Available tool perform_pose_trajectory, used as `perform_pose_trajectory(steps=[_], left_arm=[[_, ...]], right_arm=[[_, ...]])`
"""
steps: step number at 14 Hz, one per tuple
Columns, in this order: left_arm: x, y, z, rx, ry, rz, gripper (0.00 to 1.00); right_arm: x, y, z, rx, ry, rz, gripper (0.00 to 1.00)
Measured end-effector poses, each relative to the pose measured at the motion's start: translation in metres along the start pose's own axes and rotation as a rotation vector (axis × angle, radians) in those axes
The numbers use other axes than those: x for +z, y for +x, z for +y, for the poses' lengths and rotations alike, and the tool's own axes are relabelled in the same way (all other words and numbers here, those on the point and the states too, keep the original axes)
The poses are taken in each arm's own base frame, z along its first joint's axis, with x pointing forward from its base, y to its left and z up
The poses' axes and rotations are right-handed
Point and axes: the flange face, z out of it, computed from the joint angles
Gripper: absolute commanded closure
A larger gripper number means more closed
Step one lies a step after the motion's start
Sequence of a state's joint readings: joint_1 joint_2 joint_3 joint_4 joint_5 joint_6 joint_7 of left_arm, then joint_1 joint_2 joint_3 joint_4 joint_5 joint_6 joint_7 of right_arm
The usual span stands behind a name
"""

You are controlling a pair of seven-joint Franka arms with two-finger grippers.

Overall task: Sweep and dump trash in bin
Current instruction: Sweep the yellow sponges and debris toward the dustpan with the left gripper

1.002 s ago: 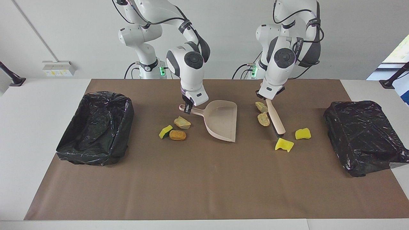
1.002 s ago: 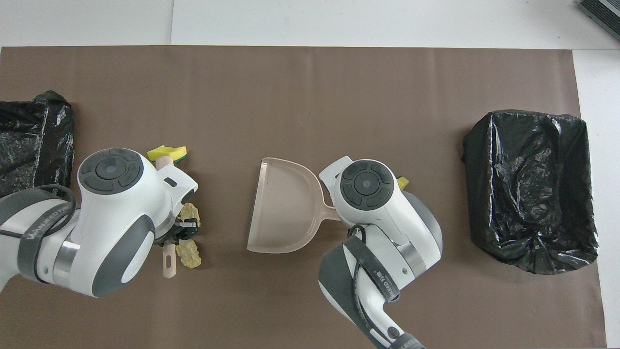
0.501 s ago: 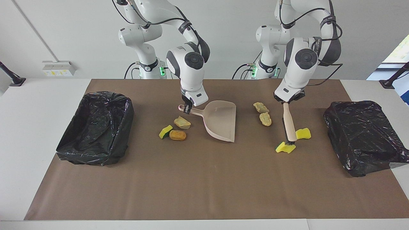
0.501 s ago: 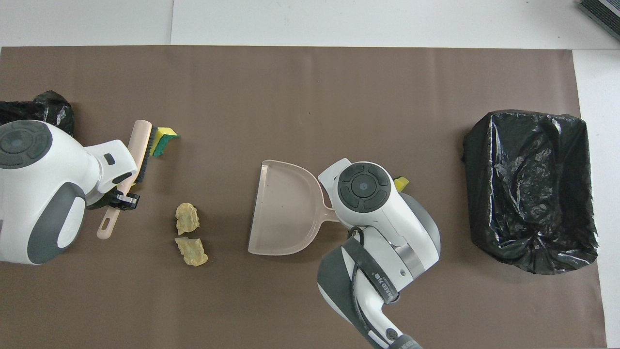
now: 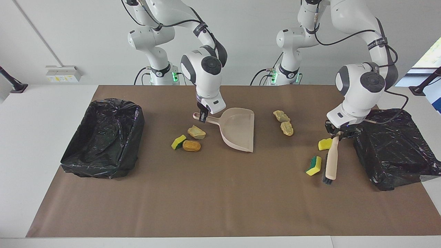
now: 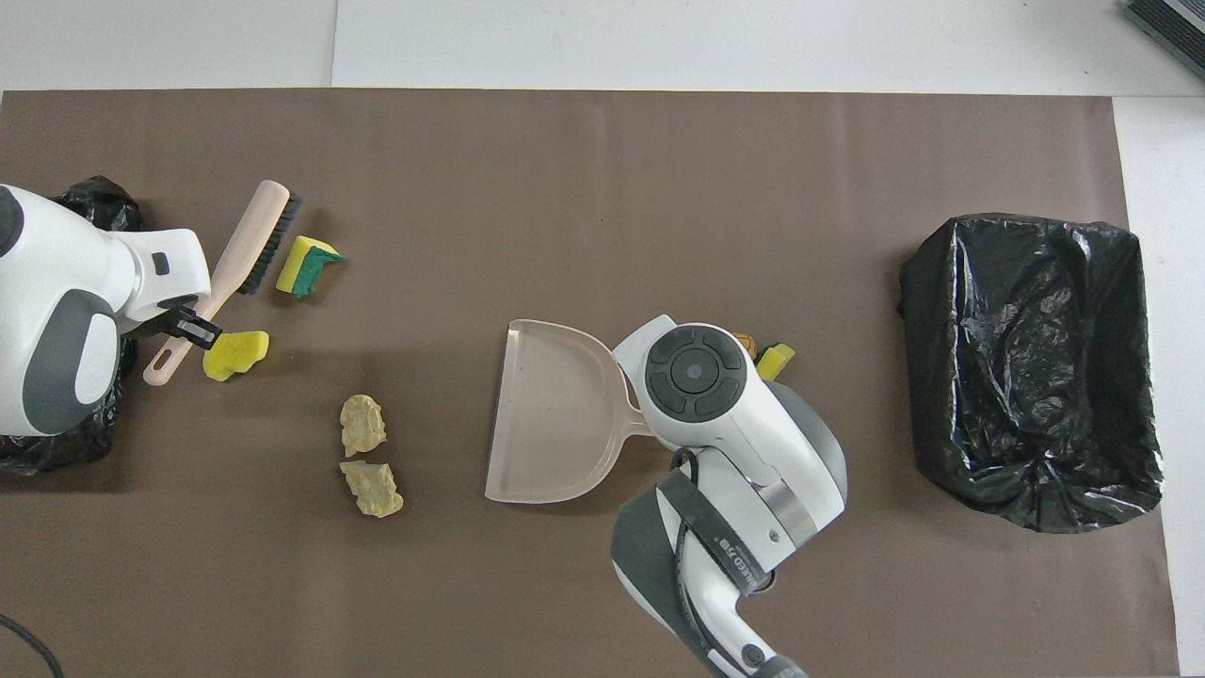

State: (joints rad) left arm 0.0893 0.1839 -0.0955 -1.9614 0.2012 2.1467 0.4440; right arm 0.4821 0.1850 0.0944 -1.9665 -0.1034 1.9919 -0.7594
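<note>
Jaws of the left gripper (image 5: 336, 133) held the brush (image 5: 331, 161) shut tight by its handle, its long body pointing away from the robots, bristles just beside the green-backed sponge (image 5: 314, 165), with the dustpan (image 5: 238, 133), held by the right gripper (image 5: 203, 117), well apart toward the right arm's end.

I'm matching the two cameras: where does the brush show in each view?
Facing view: brush held by the left gripper, beside the black bin, at the picture's right.
Overhead view: brush at the picture's upper left.
Shared landmark: the green-backed sponge lies beside its bristles in both.
</note>
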Motion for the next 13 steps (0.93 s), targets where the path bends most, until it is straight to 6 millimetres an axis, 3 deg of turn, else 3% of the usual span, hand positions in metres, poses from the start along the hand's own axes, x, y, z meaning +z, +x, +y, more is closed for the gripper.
perform_pose_trajectory(steps=[3, 6, 9, 13], left_arm=[[0.012, 0.001, -0.014, 0.115, 0.019, -0.008, 1.00], [0.014, 0.003, -0.004, 0.189, 0.001, -0.032, 1.00], [0.016, 0.001, 0.021, 0.234, -0.056, -0.136, 1.00], [-0.002, -0.004, 0.075, 0.307, -0.077, -0.221, 1.00]], right_arm=[[0.012, 0.004, -0.003, -0.007, -0.005, 0.001, 1.00], [0.015, 0.004, -0.004, -0.001, -0.003, -0.001, 1.00], [0.015, 0.004, -0.004, 0.009, -0.004, 0.000, 1.00], [0.015, 0.004, -0.004, 0.009, -0.004, 0.000, 1.00]])
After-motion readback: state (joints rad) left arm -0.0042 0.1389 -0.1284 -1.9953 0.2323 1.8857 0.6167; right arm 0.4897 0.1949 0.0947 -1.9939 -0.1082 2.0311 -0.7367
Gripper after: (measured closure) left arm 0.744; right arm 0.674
